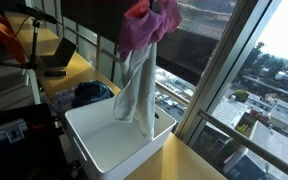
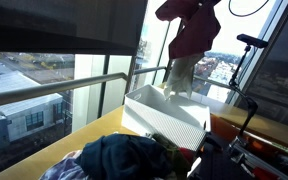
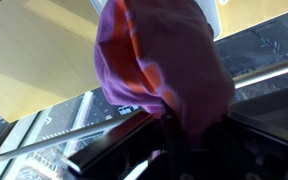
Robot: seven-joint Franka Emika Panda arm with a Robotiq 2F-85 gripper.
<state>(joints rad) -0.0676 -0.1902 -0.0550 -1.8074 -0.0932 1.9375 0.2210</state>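
Note:
My gripper point(image 1: 156, 5) is high at the top of the frame, shut on a bundle of cloth. A purple garment with orange marks point(image 1: 142, 28) bunches at the jaws, and a white cloth point(image 1: 136, 90) hangs from it down into the white bin point(image 1: 104, 150). Both show in an exterior view, the purple garment point(image 2: 189, 25) above the white cloth point(image 2: 181, 75) over the bin point(image 2: 164, 120). In the wrist view the purple garment point(image 3: 159, 60) fills the middle and hides the fingertips point(image 3: 174, 135).
A pile of dark blue clothes point(image 2: 124, 158) lies on the yellow table point(image 1: 199, 165) beside the bin; it also shows behind the bin point(image 1: 89, 95). Large windows point(image 1: 244, 80) border the table. A laptop point(image 1: 56, 55) and stands sit at the back.

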